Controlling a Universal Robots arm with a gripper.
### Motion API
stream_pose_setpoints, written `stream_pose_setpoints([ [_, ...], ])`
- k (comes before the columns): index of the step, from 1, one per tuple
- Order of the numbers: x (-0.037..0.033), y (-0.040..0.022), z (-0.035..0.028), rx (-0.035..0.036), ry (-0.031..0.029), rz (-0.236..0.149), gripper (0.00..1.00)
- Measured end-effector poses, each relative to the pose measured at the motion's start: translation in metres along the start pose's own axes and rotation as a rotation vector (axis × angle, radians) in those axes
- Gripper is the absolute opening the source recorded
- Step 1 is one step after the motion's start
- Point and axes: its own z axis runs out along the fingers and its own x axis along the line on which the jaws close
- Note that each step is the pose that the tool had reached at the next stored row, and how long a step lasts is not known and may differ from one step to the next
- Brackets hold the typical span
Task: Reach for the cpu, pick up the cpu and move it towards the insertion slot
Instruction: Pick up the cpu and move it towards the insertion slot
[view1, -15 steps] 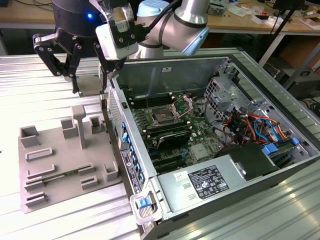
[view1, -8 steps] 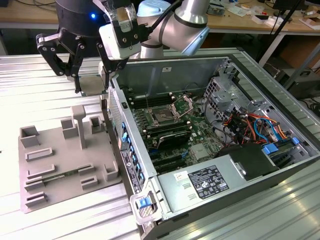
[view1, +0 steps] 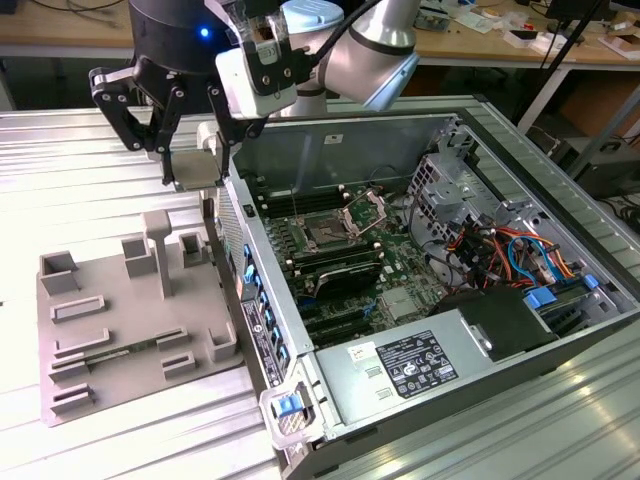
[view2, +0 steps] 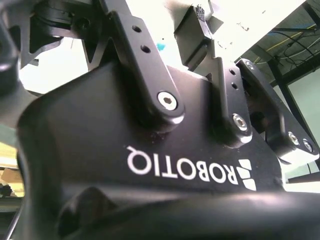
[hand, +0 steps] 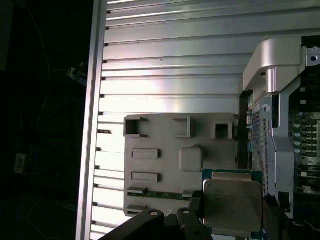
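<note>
- While the gripper (view1: 195, 165) hangs in the air beside the open computer case (view1: 300, 400), its fingers (view1: 165, 165) are closed on the cpu (view1: 198, 170), one on each side of the chip.
- Exterior view: the cpu is held flat and lifted clear of everything. It sits over the far edge of the grey tray (view1: 130, 330), just beside the case's side wall on the exterior view's left.
- First wrist view: the cpu (hand: 232, 204) shows its pale silvery metal top with a thin green edge around it. Dark gripper parts flank two opposite sides.
- First wrist view: below the chip lie the grey tray (hand: 160, 170) and the case wall (hand: 260, 130). The chip overlaps the tray's edge nearest the case.
- The insertion slot (view1: 327, 236) is a dark square socket on the green motherboard (view1: 400, 260) inside the case. It is well apart from the cpu, towards the exterior view's right and lower.
- The socket's shiny metal frame (view1: 365, 208) stands raised just beside it.
- Black memory slots (view1: 335, 278) run along the near side of the socket.
- The tray carries raised grey blocks and one upright post (view1: 160, 250).
- Tray and case both rest on a ribbed aluminium table (view1: 60, 180).
- A power supply (view1: 410, 365) with a white-and-black label fills the near corner of the case; orange and blue cables (view1: 510, 250) bunch on the exterior view's right.
</note>
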Motion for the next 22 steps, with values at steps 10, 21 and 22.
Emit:
stream_pose_setpoints([
  [10, -0.0087, -0.0005, 0.0001, 0.0000, 0.0000, 0.000, 0.54],
  [21, -0.0171, -0.0009, 0.0002, 0.0000, 0.0000, 0.000, 0.54],
  [22, -0.0180, -0.0010, 0.0002, 0.0000, 0.0000, 0.000, 0.54],
])
